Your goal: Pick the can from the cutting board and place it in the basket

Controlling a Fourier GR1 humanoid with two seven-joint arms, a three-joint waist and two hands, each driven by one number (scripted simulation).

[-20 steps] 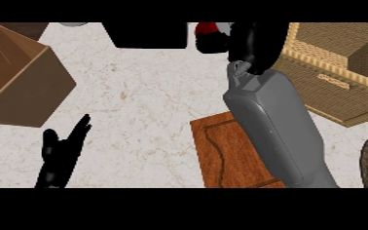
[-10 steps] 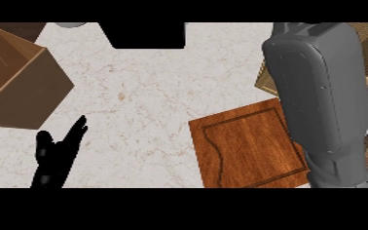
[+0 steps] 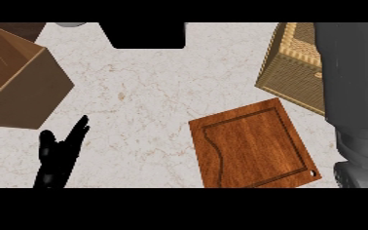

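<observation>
- Can not visible from my view; cutting board (image 3: 251,146) lower right is bare, basket (image 3: 291,70) upper right.
- Left robot hand (image 3: 57,153) lower left, fingers straight, holding nothing.
- Right robot hand out of frame, can't tell.
- I'd guess the can is light, rigid, slick: grasp its sides.

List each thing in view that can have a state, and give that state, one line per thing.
Cutting board: flat on the counter, nothing on it.
Basket: upright at right, partly hidden by the right forearm; contents cannot be seen.
Box: open, at left.
Left hand: open, resting at lower left.
Right hand: not in view.
Can: not in view.
</observation>
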